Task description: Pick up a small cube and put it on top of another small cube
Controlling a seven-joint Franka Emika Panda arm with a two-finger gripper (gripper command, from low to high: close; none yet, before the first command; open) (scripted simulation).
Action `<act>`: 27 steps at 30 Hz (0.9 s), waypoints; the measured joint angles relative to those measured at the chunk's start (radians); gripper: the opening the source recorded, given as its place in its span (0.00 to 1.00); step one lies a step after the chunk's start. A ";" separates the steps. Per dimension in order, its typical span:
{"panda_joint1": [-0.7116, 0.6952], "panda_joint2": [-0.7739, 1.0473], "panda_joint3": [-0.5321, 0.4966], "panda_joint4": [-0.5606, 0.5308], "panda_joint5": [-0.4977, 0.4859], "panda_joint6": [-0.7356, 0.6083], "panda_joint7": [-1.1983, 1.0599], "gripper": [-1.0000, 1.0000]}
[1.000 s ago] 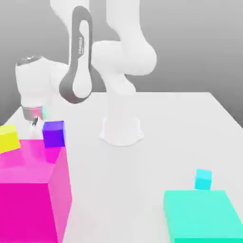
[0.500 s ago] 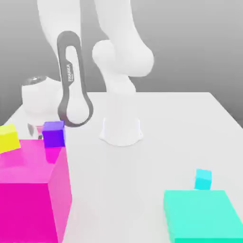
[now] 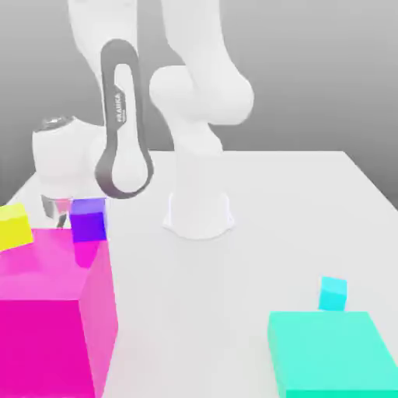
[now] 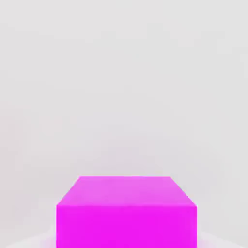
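Observation:
A small magenta cube (image 4: 126, 210) sits close in front of the hand camera just above the white table, centred in line with the hand. My gripper (image 3: 56, 208) is at the exterior view's left, pointing down behind the big pink block (image 3: 47, 311), and it is shut on this magenta cube. A small purple cube (image 3: 88, 220) stands right beside the hand. A small yellow cube (image 3: 15, 225) lies further left. A small cyan cube (image 3: 333, 293) rests far to the right.
The big pink block hides the table under my hand in the exterior view. A large teal block (image 3: 342, 361) stands at the front right. The robot's white base (image 3: 200, 214) stands in the middle of the white table (image 3: 233, 311).
The hand has dropped lower behind the pink block and the jaws have closed. Over the last half second it has come up slightly.

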 joint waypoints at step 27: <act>0.018 -0.173 0.033 0.570 -0.079 -0.778 0.194 0.00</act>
